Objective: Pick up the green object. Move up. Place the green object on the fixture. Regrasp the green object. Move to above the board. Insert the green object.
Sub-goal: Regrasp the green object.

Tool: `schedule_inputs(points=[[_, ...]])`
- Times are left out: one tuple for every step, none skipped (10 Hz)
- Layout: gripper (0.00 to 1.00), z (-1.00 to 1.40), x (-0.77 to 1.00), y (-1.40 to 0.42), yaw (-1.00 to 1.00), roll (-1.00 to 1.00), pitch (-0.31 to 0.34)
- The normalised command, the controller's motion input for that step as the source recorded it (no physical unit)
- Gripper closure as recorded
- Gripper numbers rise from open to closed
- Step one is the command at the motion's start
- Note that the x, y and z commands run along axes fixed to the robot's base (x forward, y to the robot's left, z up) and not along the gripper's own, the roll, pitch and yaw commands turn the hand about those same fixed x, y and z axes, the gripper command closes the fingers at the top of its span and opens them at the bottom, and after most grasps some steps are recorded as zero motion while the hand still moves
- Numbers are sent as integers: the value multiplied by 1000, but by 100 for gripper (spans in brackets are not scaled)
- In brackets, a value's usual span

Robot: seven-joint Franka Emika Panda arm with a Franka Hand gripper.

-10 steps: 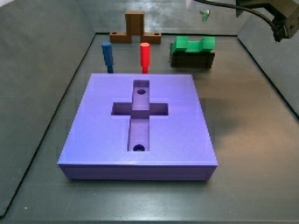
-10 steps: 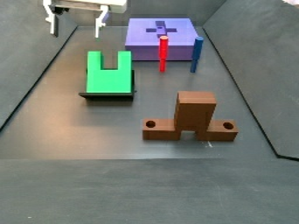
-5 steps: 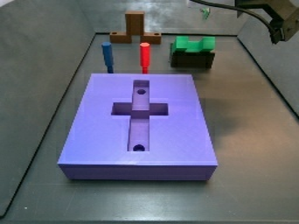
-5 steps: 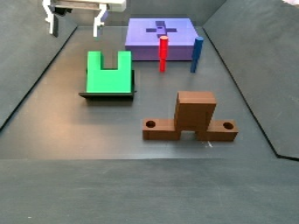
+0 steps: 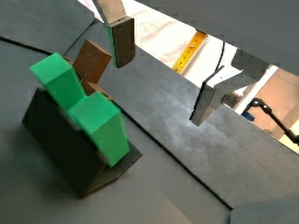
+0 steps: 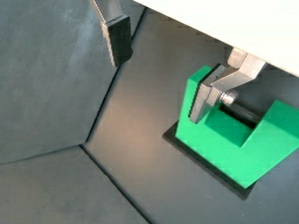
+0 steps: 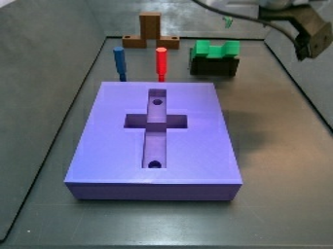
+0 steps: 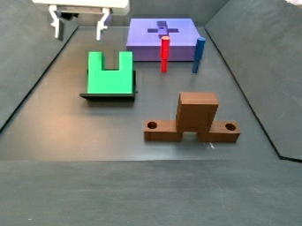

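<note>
The green object [image 7: 215, 50] is a bright green block with two prongs. It rests on the dark fixture [image 7: 215, 67] at the back of the floor, and both show in the other side view too: green object [image 8: 109, 75], fixture [image 8: 106, 94]. The gripper [image 8: 80, 26] is open and empty in the air, off to one side of the green object, and sits at the picture's edge in a side view [image 7: 313, 39]. In both wrist views the gripper [image 5: 163, 74] [image 6: 160, 70] has nothing between its fingers, with the green object [image 5: 76, 105] [image 6: 239, 131] beside one finger. The lavender board [image 7: 196, 146] [image 8: 147, 35] lies flat.
A red peg [image 7: 162, 63] [image 8: 164, 55] and a blue peg [image 7: 119, 64] [image 8: 199, 55] stand at the board's far edge. A brown T-shaped upright piece [image 7: 151, 37] [image 8: 195, 119] stands beyond them. Dark walls enclose the floor.
The gripper has dropped slightly and shifted a little towards the green object. Its jaws have stayed open. The green object and fixture have not moved.
</note>
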Motion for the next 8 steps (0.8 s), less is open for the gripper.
schedule_inputs(points=[[0,-123,43,-143,0,77,137],[0,-174,0,-94,0,49,89],[0,-240,0,-40,0,43,37],[0,-243,0,0,14,0,9],[0,-260,-11,0,49,0,0],[0,-243,-9,0,63,-9,0],[0,-229,0,11,129,-37,0],[0,-214,0,0,157,-40,0]])
